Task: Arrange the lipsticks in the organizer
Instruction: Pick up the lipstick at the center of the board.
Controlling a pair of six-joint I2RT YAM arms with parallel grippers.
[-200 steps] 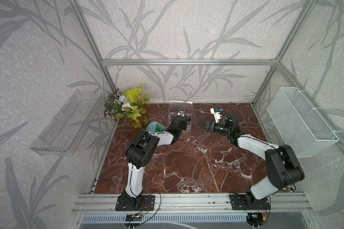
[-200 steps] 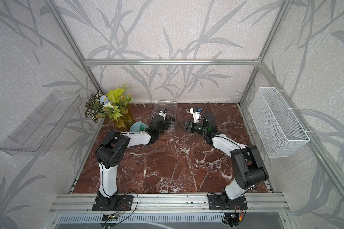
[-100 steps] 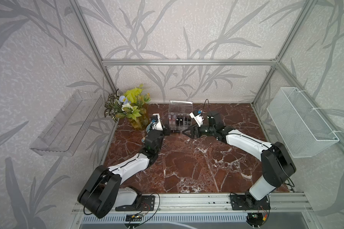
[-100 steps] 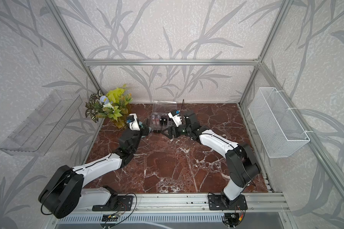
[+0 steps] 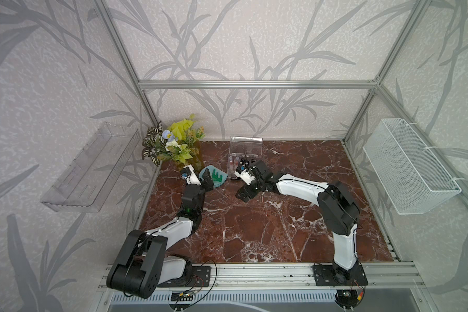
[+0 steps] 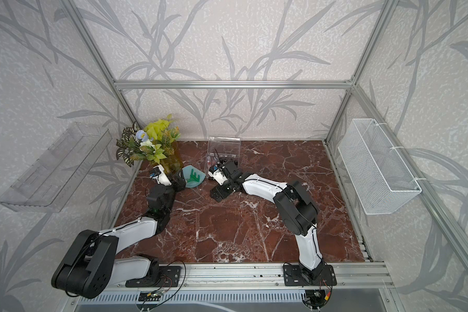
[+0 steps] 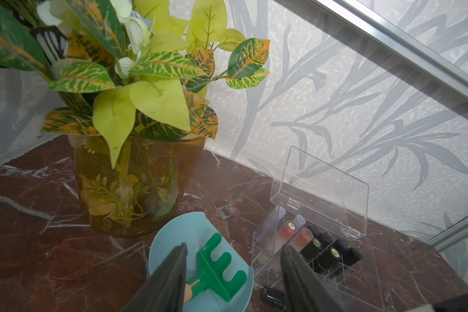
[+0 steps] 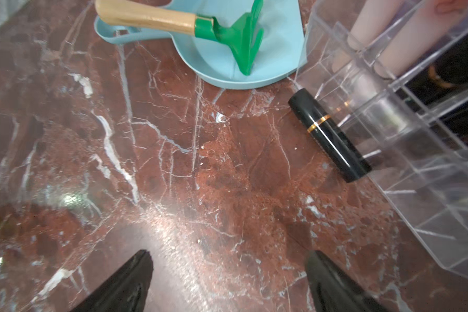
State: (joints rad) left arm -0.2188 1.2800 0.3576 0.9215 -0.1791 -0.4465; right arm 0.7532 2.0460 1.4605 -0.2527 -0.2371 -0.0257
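One black lipstick (image 8: 327, 132) lies flat on the marble tabletop (image 8: 200, 167) near the middle of its back edge. Its long axis runs along the front wall of the organizer (image 8: 430, 216), and it seems to touch that wall, though glare on the clear plastic leaves this uncertain. The right gripper (image 8: 229, 254) hovers low over bare marble with its jaws spread wide and nothing between them. The tube lies ahead of its fingertips, off toward the organizer, slanted across the line on which the jaws close, so the wrist probably has to turn before a grasp. The left gripper (image 7: 234, 246) is also parted and empty, poised above the pale blue dish (image 7: 173, 243) holding the green rake (image 7: 216, 264). In a top view the right gripper (image 5: 245, 193) looks nearer to the tube than the left one, and the dish does not stand in its way. The right wrist view alone shows the tube's whole length and gold band. The left wrist view catches only one end of it (image 7: 274, 297), but shows the lid standing open and the pink lipsticks (image 7: 288, 229) and black ones (image 7: 316, 243) upright in the back compartments.
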